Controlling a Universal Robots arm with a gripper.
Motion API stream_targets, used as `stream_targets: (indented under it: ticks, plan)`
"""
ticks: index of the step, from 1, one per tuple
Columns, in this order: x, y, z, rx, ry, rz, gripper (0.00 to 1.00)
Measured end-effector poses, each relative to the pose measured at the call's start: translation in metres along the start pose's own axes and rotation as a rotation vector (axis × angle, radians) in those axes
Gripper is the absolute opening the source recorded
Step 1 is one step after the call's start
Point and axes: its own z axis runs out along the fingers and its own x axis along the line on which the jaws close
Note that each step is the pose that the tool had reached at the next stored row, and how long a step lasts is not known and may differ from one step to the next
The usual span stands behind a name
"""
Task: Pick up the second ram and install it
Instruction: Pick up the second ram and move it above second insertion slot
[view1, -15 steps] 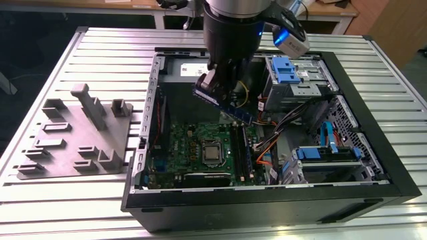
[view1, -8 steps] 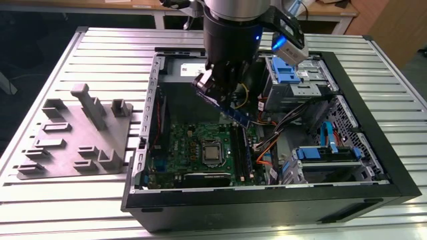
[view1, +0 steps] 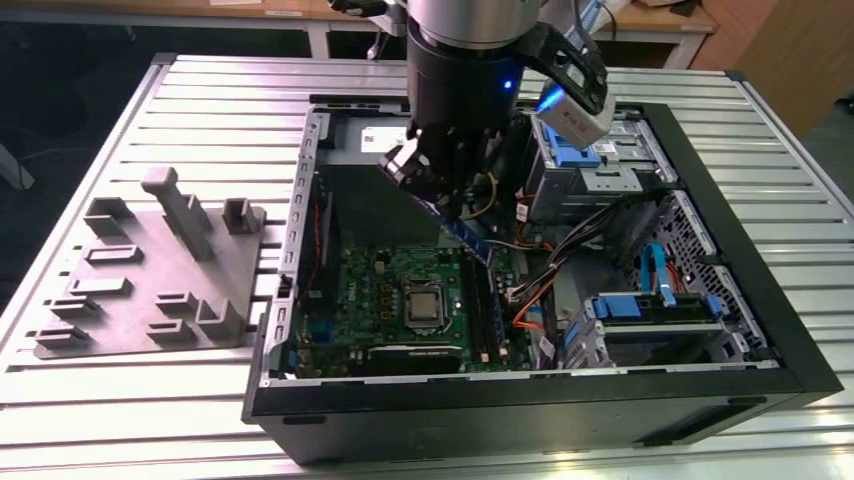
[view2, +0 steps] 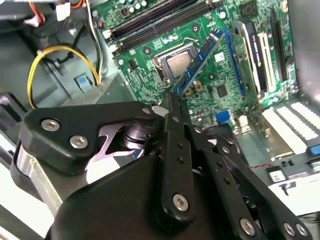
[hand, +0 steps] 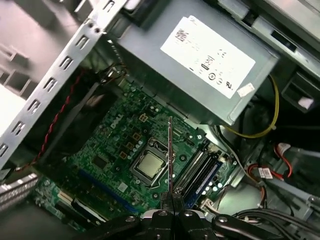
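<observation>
Our fingers (view2: 175, 130) are clamped on one end of the ram (view2: 200, 60), which juts out at a slant past their tips, long axis at an angle to them. In the exterior view's middle it hangs tilted inside the case (view1: 787, 330), above the motherboard (view1: 360, 290). The slots (view1: 483, 300) lie just below its free end, not touching.

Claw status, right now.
The claw: shut on the second ram, holding it by one end in the air over the motherboard, not seated in a slot.
</observation>
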Motion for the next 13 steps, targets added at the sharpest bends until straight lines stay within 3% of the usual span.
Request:
stream_targets:
  ticks: [13]
  plan:
    - [0.0002,-0.0001,0.0060,0.0075,-0.0040,0.236,0.11]
